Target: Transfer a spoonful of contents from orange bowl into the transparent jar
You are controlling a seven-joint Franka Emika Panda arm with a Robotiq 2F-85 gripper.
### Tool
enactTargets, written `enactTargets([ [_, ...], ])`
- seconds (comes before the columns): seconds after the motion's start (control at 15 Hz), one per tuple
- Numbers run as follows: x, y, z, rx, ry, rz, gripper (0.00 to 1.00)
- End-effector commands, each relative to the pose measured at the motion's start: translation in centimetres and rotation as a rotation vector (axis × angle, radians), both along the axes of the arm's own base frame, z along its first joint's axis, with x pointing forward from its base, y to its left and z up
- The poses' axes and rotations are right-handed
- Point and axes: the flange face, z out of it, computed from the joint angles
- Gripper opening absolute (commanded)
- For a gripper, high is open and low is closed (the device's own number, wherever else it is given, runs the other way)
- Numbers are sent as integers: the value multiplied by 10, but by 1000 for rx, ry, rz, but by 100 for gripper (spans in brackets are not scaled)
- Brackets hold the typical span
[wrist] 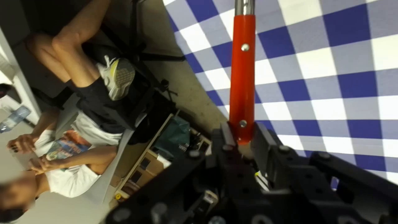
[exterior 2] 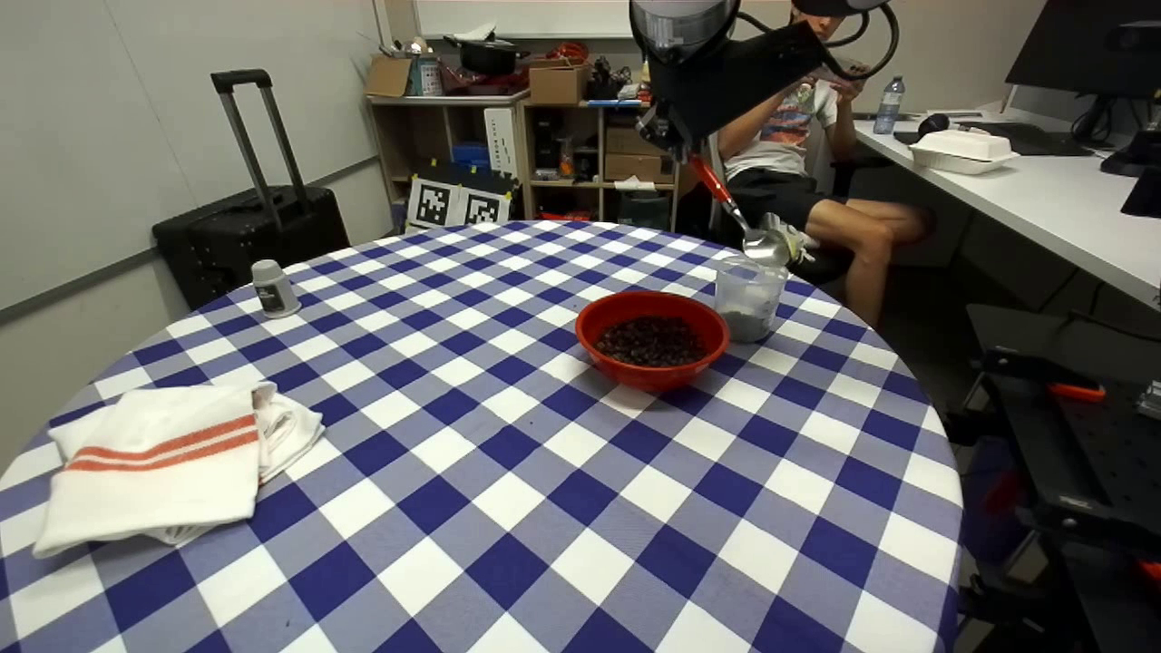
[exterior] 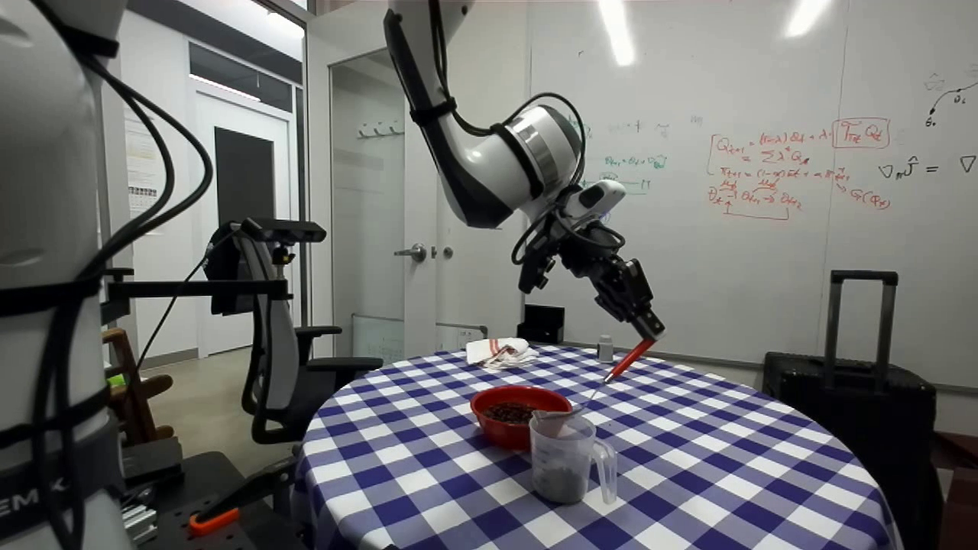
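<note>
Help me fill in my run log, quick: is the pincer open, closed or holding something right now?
Pincer: closed, holding the red-handled spoon by the end of its handle.

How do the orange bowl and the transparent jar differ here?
The orange bowl is opaque, low and wide; the transparent jar is see-through, taller and narrower. The jar has a handle; the bowl shows none. The bowl holds many dark, bean-like pieces; the jar shows a grey layer at its bottom. Both stand upright on the checkered tablecloth.
</note>
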Motion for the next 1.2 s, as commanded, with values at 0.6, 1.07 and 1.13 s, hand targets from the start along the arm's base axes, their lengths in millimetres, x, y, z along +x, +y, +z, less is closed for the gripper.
enactTargets([
  [0.6,15,54,78,448,183,270,5],
  [1.07,24,156,59,538,297,418,5],
  [1.13,27,167,55,549,310,431,5],
])
